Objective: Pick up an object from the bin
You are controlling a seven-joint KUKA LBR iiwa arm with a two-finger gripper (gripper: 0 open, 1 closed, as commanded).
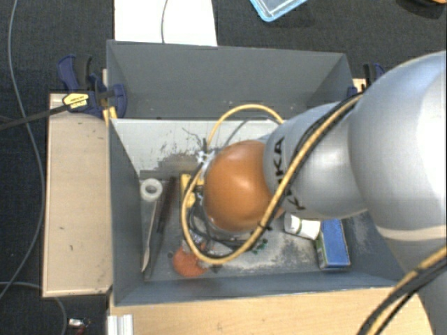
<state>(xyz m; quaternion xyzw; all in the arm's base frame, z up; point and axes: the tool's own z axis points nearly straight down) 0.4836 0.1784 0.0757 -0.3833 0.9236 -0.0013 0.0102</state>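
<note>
The dark body of my gripper [208, 234] hangs low over the middle of the bin floor, beneath the arm's orange cover. An orange-red round thing [186, 263] lies just below and left of it, near the front wall. A yellow stick-like piece [186, 184] pokes out at the cover's left edge. Further left, a long dark tool [158, 223] lies lengthwise along the left wall, with a small white roll [151, 188] at its far end.
A blue block [334, 243] with a green edge lies at the front right, with a white bottle-like thing [302, 226] beside it. The bin floor is bare at the back left. The arm covers the bin's right half.
</note>
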